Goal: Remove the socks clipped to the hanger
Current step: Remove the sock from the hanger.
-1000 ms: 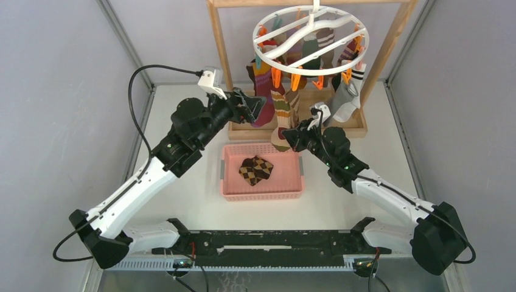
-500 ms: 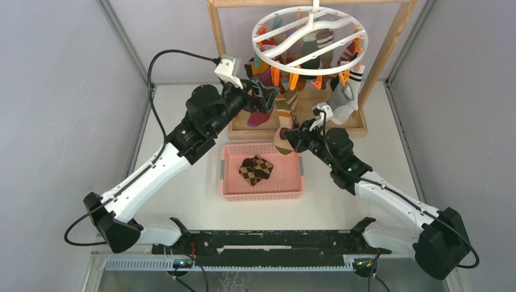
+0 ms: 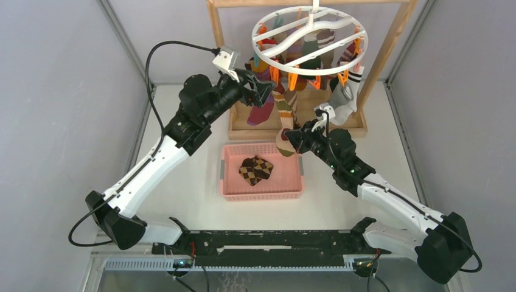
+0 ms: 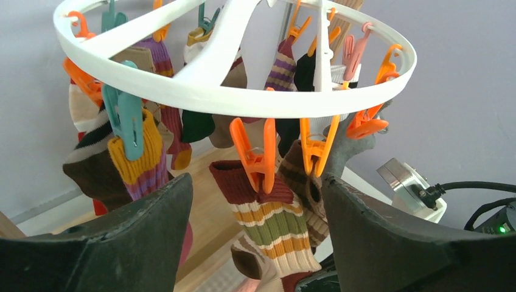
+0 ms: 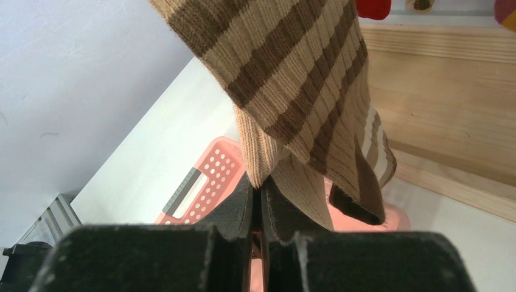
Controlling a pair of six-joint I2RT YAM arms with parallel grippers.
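Note:
The white ring hanger (image 3: 310, 41) hangs from the wooden rack with several socks (image 3: 316, 45) clipped round its rim. A striped sock (image 3: 283, 112) with a maroon cuff hangs from an orange clip (image 4: 258, 159) at the ring's front. My left gripper (image 3: 263, 91) is open and empty just below the ring (image 4: 243, 97). In the left wrist view its fingers (image 4: 143, 234) stand either side of that sock (image 4: 280, 222) without touching it. My right gripper (image 3: 293, 139) is shut on the sock's tan lower end (image 5: 292, 91). A brown argyle sock (image 3: 255, 169) lies in the pink basket.
The pink basket (image 3: 263, 193) stands in front of the wooden rack's base (image 3: 359, 129), right under the held sock, and shows in the right wrist view (image 5: 201, 182). The rack's posts (image 3: 220, 42) stand either side of the ring. Grey walls close in on both sides.
My left arm has risen and swung right, bringing its open gripper up under the ring's front clips. My right gripper has kept its hold on the striped sock's lower end.

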